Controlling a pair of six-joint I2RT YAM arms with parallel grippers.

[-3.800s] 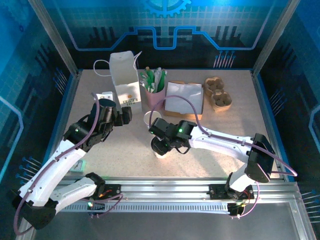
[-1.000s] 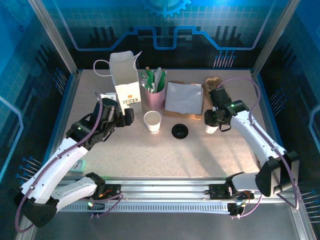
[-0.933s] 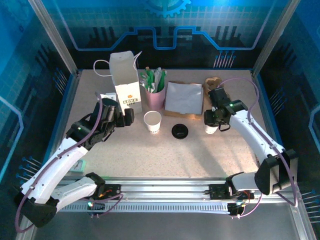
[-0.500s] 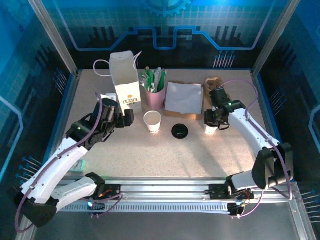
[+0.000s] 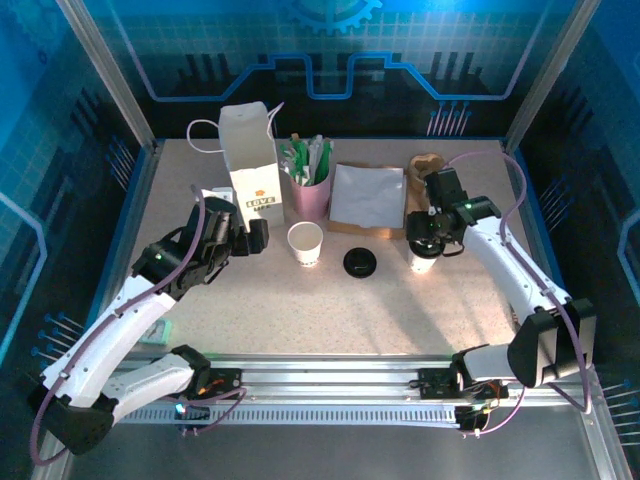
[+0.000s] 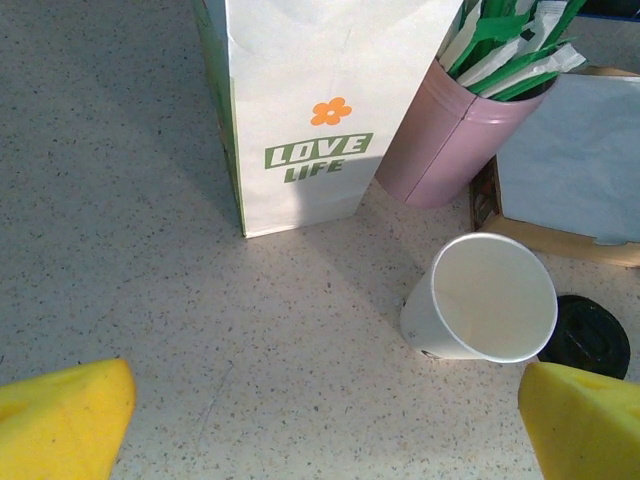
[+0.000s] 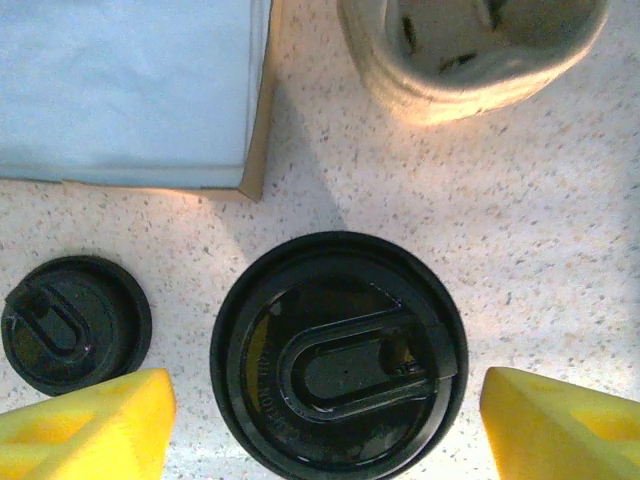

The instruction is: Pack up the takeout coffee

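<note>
Two white cups [image 6: 480, 300], two black lids [image 7: 338, 357]

Bright overhead light is washing the speckled beige tabletop [image 5: 300, 310], and a blue glow is tinting the enclosure walls [image 5: 60, 200]. The tall white paper bag [image 6: 320, 100] is casting a soft shadow toward the small tapered white paper cup [image 6: 480, 300]. Warm glare is lighting the pale moulded pulp carrier [image 7: 470, 70].

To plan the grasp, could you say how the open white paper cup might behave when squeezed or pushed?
The white paper cup looks empty and lidless, so probably light and crushable. Narrow base: pushes may tip it.
</note>
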